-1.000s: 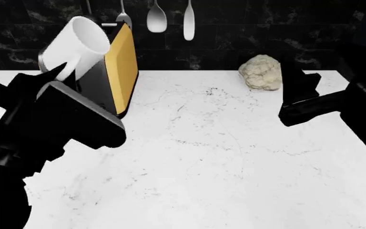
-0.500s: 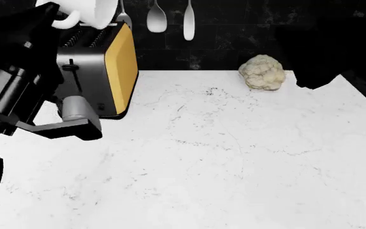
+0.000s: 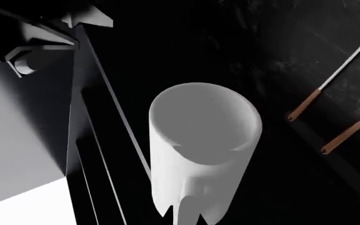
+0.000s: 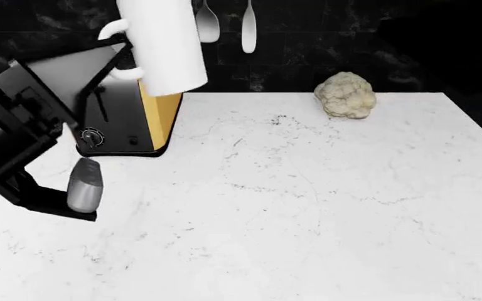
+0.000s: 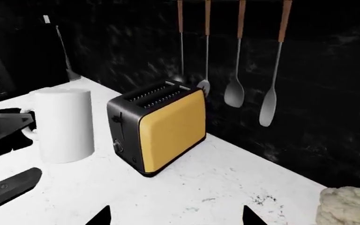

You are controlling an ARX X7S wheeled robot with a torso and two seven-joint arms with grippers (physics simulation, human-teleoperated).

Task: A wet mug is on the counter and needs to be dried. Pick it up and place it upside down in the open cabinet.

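Your white mug [image 4: 162,45] is lifted clear of the marble counter [image 4: 308,200], beside the yellow toaster [image 4: 159,113] — its long axis near upright, mouth downward, probably ready for the cabinet, which isn't visible. The left gripper [image 4: 120,53] pinches it at the handle. The right gripper is open and empty.

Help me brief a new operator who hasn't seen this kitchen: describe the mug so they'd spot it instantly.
Find the white marble counter and the yellow-sided toaster by its dark back wall. The mug is up off the counter at that toaster, in the left gripper. It is the only plain white, tall cylinder with a loop handle.
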